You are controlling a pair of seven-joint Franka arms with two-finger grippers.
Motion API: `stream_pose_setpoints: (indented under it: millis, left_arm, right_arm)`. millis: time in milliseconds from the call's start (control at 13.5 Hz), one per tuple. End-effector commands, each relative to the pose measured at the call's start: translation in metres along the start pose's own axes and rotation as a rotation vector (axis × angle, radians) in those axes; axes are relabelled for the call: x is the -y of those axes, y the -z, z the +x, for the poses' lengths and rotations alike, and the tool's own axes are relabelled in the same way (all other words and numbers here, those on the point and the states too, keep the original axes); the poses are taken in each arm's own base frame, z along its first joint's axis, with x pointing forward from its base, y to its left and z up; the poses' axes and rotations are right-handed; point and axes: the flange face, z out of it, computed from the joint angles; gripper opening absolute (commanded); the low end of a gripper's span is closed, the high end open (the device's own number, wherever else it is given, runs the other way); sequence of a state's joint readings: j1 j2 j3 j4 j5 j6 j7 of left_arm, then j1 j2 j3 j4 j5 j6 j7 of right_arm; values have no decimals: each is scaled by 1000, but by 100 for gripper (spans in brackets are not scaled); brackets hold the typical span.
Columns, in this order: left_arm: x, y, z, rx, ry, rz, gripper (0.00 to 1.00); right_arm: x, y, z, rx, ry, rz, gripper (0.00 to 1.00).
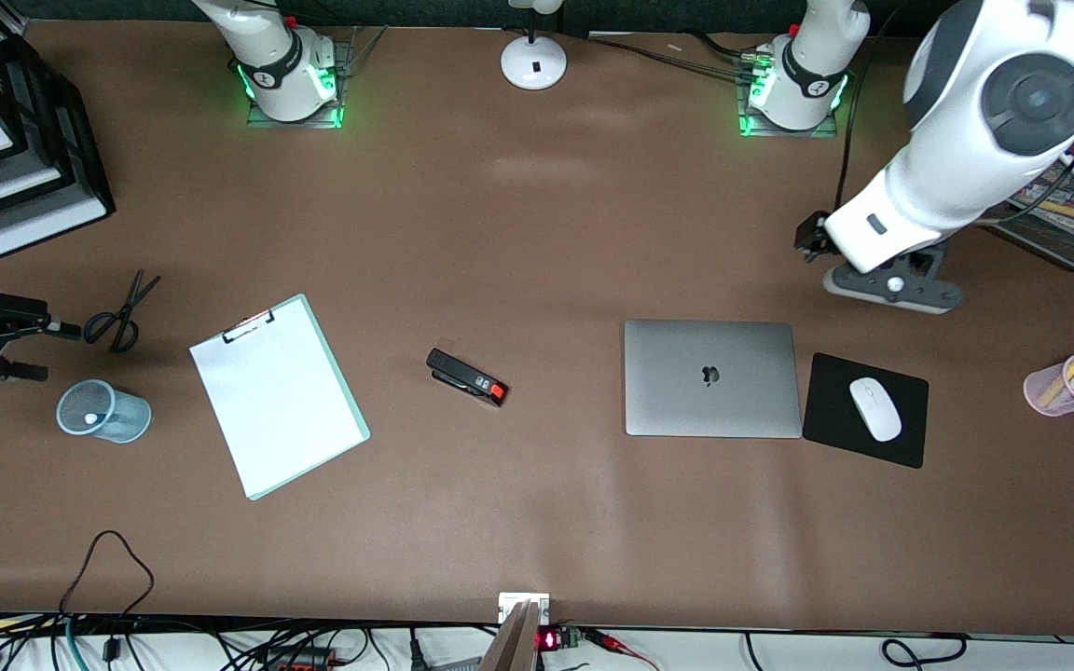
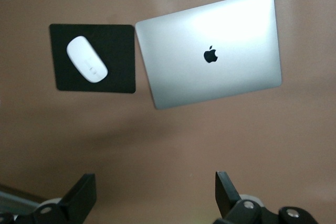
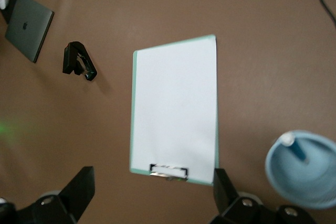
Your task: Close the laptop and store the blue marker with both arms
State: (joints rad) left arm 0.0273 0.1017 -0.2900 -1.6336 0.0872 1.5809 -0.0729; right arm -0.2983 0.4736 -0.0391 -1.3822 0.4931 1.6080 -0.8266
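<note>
The right gripper (image 1: 6, 349) hangs spread and empty beside the scissors (image 1: 120, 312), over the blue mesh cup (image 1: 103, 411) holding the blue marker (image 3: 295, 148). Clipboard (image 1: 277, 394) and stapler (image 1: 466, 376) follow, then the closed laptop (image 1: 711, 377) beside the mouse pad (image 1: 835, 410). The left gripper (image 2: 153, 195) gapes empty above.

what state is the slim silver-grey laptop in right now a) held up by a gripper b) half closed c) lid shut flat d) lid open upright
c: the slim silver-grey laptop lies flat on the brown table with its lid down and the dark apple logo facing up, beside the black mouse pad; no gripper touches it.
</note>
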Motion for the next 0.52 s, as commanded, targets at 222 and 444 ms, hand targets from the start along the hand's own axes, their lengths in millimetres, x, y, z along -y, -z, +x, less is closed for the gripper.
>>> stream_pose_setpoints:
  millis: [222,444]
  left_arm:
    - [76,8,9,28,32,-115,100]
    - [93,15,5,-44,57,-97,100]
  right_arm:
    - [132,-2,29,200,-307,-202,100]
    - [168,-4,28,220,-383,-306,100]
